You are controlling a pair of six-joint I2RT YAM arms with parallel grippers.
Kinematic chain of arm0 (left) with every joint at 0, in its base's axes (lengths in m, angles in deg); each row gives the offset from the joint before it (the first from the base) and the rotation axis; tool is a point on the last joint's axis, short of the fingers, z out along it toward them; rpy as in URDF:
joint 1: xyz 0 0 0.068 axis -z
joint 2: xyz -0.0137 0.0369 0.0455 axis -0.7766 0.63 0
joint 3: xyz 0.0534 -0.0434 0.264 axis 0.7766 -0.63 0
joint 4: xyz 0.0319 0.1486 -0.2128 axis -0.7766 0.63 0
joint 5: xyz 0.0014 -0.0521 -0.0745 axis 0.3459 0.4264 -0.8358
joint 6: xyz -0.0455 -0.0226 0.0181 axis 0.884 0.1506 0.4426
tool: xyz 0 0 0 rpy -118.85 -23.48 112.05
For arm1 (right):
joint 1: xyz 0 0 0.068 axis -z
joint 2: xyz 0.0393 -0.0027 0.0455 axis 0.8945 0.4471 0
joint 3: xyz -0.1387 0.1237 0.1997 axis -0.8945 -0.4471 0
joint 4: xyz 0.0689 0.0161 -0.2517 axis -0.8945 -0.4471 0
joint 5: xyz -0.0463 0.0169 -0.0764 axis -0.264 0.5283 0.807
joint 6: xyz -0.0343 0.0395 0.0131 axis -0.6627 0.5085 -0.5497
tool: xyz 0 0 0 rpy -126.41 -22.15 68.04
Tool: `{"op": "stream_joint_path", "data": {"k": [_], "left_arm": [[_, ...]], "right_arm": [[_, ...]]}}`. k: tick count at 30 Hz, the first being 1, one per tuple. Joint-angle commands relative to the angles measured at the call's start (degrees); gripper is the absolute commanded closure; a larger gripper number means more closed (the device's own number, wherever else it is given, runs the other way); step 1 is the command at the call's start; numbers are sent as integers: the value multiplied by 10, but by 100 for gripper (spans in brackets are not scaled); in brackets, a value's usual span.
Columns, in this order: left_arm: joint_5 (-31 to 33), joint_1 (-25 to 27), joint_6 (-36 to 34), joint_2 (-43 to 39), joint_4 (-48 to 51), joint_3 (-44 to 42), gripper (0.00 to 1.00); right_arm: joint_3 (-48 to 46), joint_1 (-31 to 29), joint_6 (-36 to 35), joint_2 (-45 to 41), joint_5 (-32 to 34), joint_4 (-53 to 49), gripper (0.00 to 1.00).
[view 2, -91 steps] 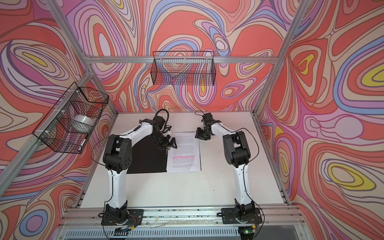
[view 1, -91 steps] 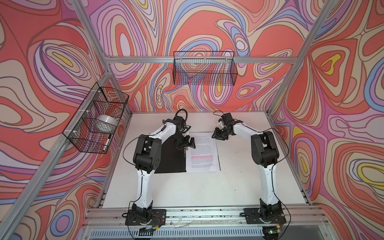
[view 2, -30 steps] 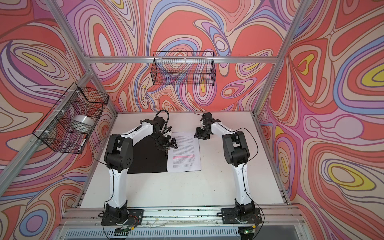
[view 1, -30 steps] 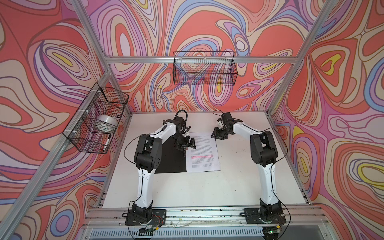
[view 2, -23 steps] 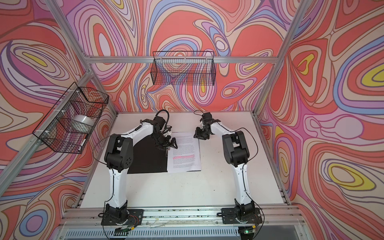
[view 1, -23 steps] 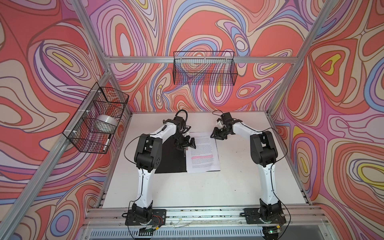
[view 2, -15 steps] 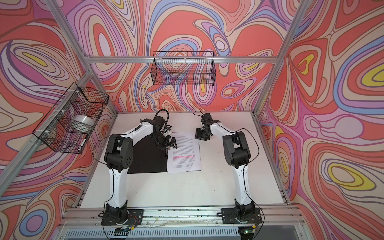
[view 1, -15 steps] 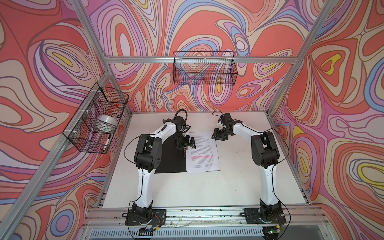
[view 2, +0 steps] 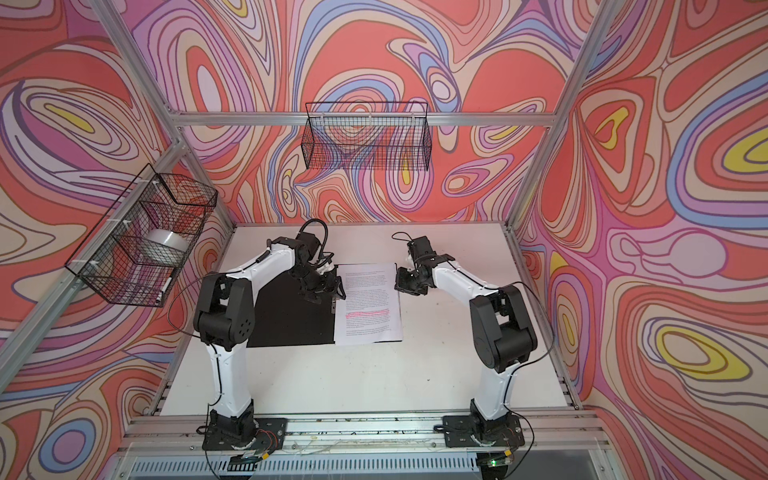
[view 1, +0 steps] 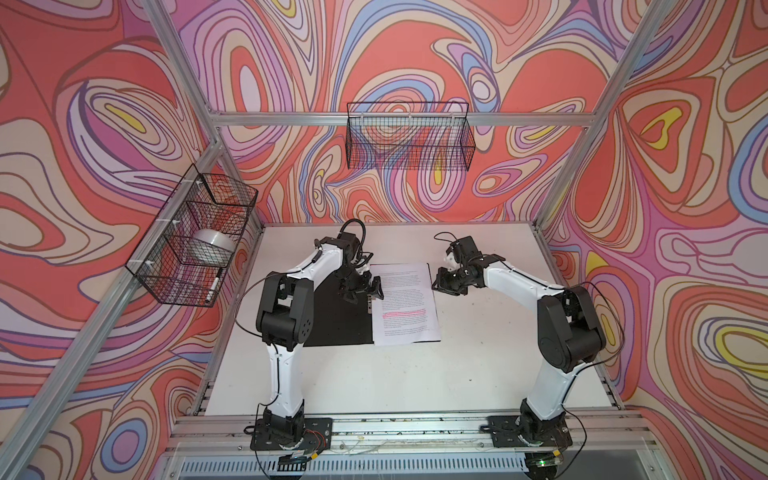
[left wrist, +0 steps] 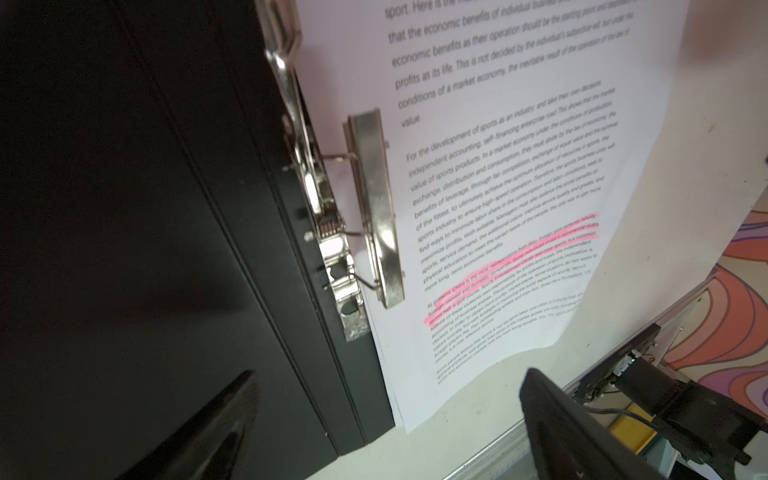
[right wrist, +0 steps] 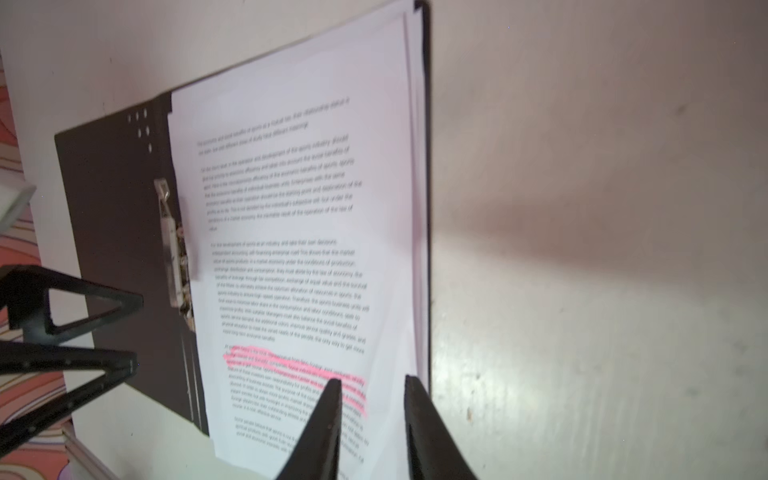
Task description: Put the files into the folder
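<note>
The files (left wrist: 498, 166) carry small black print, slanting across the upper right of the left wrist view. Phrases that read there: "conditions of a market economy", "value", "For the development of sports as an industry", "independent accounting, self-financing enterprise road". The pink-highlighted lines (left wrist: 511, 266) at lower centre are too small to read. In the right wrist view some of the print can be read too; in both top views it is only blur.

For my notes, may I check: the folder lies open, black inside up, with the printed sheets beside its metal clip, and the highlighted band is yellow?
Not quite: the highlighted band is pink, not yellow, as the left wrist view shows. The folder does lie open, black inside up, with the printed sheets beside its metal clip.
</note>
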Motion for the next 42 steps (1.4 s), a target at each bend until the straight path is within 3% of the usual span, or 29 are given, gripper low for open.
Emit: {"op": "stream_joint_path", "data": {"k": [1,6,11,21,42], "left_arm": [[3,-5,-5,-26,13,-17,2],[-19,-38,10,-31,18,-1,3],[-19,-77,1,-50,16,10,3],[-21,-92,-9,-65,1,-14,3],[-30,-93,-25,-50,-35,-58,3]], "right_arm": [[-40,-53,13,-49,9,-27,75],[-92,-145,52,-103,46,-49,78],[-140,-194,96,-144,74,-40,79],[-118,-249,108,-71,126,-53,80],[-24,-261,92,40,141,-77,79]]}}
